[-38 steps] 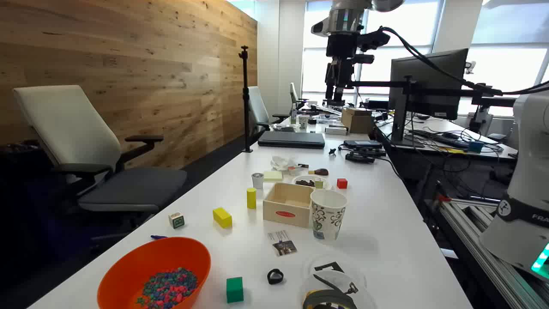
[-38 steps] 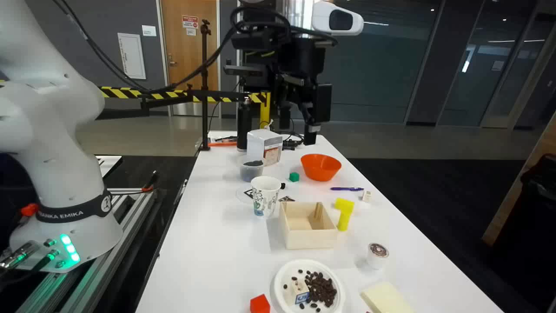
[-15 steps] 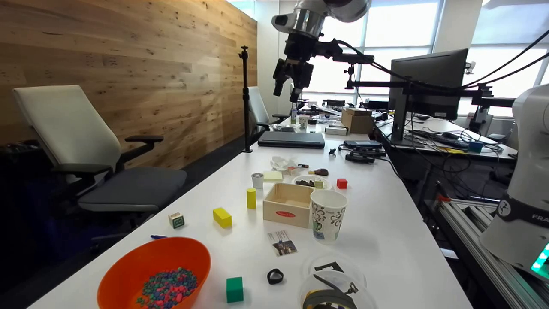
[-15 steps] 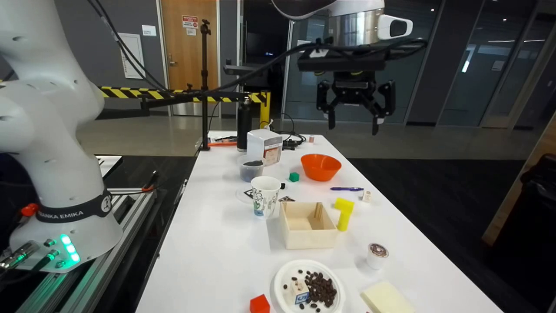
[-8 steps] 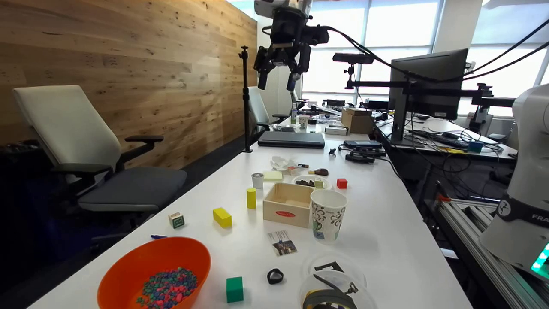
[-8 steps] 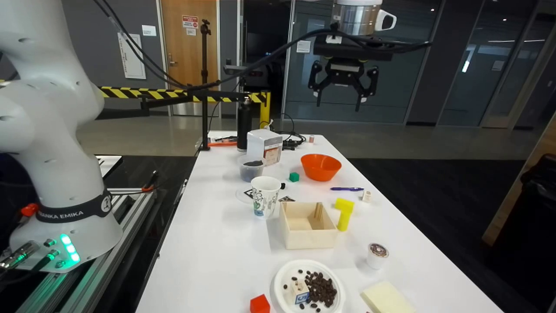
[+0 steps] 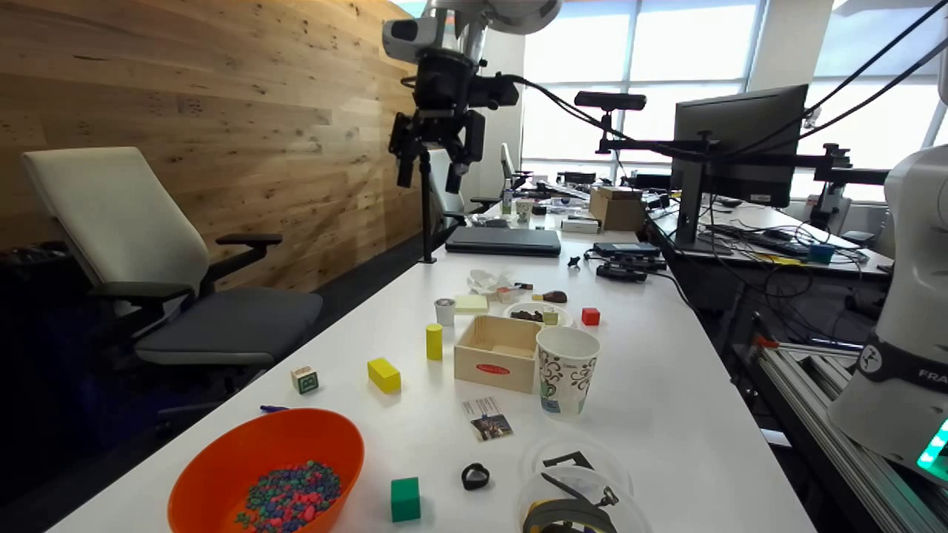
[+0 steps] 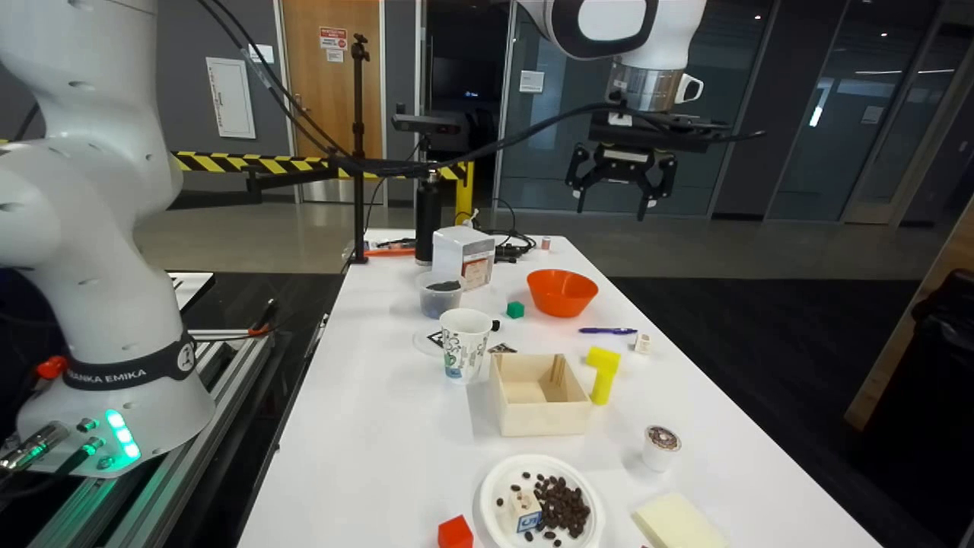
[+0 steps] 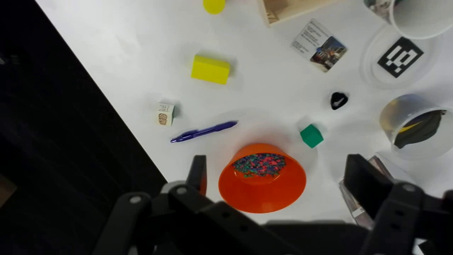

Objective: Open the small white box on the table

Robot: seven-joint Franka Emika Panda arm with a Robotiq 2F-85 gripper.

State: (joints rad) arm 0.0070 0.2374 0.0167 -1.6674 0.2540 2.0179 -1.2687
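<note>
Going left to right in an exterior view: black bottle [image 8: 428, 224] standing near the top, clear tub [image 8: 440, 303] lower down, then the white box [image 8: 462, 255] I'm meant to open. It sits upper middle of the frame, orangey print on one face, and looks closed to me, though I can't make out a flap. Next the green cube [image 8: 515, 310], then the wooden box [image 8: 542, 418] lower down (already topless, so I don't think that's the one), then the orange bowl [image 8: 561, 301]. Upper right is my hand [image 8: 611, 212], well above the surface [image 8: 380, 411], fingers spread, nothing between them.

I'd call this the approach, nothing opened yet. What I'd do: cross over high, because coming down early could clip the bowl's rim or the tub. Tub side looks tight, so I'd come down from the bowl side. Get squared up over the top first, then bring one finger to an edge and lift gently. It's probably light and could skid or crumple if I jab it, so no hard squeeze on the sides.
</note>
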